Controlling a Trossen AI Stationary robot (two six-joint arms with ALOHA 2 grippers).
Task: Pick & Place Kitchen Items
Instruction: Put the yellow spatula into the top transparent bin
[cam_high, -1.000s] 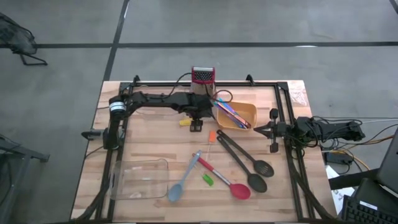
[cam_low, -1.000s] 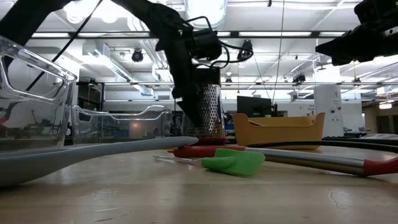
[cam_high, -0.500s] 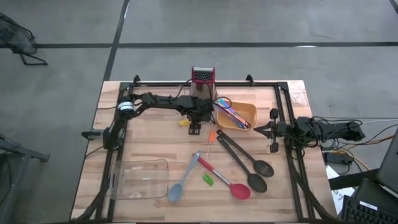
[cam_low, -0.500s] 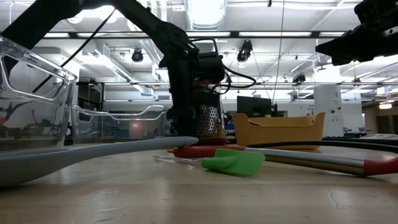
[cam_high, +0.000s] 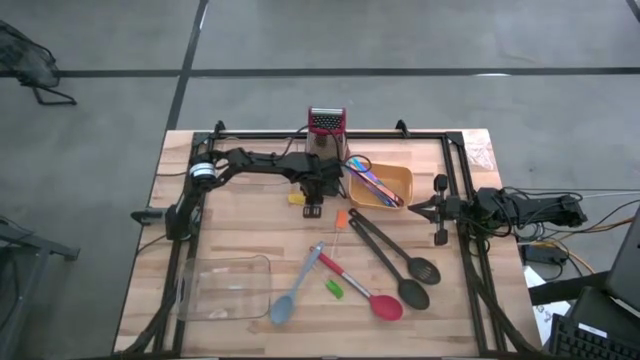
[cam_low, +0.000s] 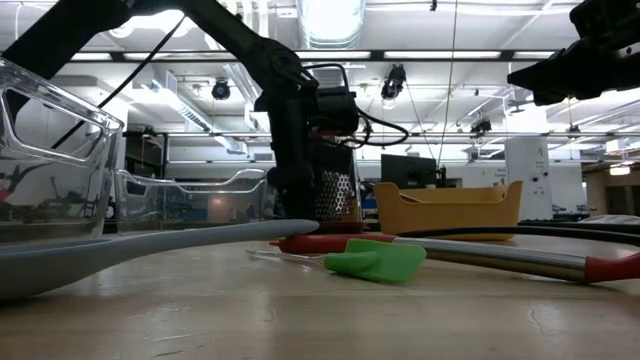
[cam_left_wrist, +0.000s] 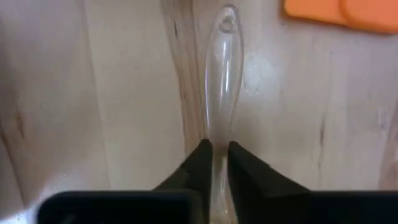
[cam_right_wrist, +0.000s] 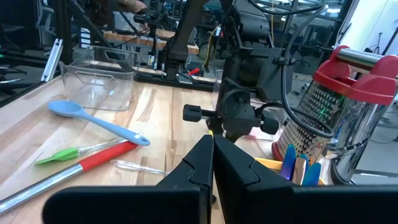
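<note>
My left gripper (cam_high: 313, 208) stands on the table just near the yellow block (cam_high: 297, 198), fingers down, shut on a clear plastic stick (cam_left_wrist: 222, 81) that lies flat on the wood. An orange block (cam_high: 341, 218) lies beside the stick's free end. Nearer lie two black slotted spoons (cam_high: 395, 255), a red-headed spoon (cam_high: 365, 290), a grey-blue spoon (cam_high: 295, 290) and a green block (cam_high: 333, 289). My right gripper (cam_high: 437, 210) waits shut at the table's right edge, holding nothing. My left gripper pinches the clear stick at its narrow part (cam_left_wrist: 217, 163) between its two fingers (cam_left_wrist: 200, 155), one on each long side. The fingers come from above, pointing down, and lie across the stick. The stick rests flat on the table.
An orange bowl (cam_high: 398, 180) holding thin coloured sticks stands right of my left gripper. The red-topped grater (cam_high: 326, 128) is just behind it at the far edge. A clear tray (cam_high: 225, 288) sits at the near left.
My left gripper has gone down to the table and slightly toward the near edge, and its wrist has come upright from a slant.
</note>
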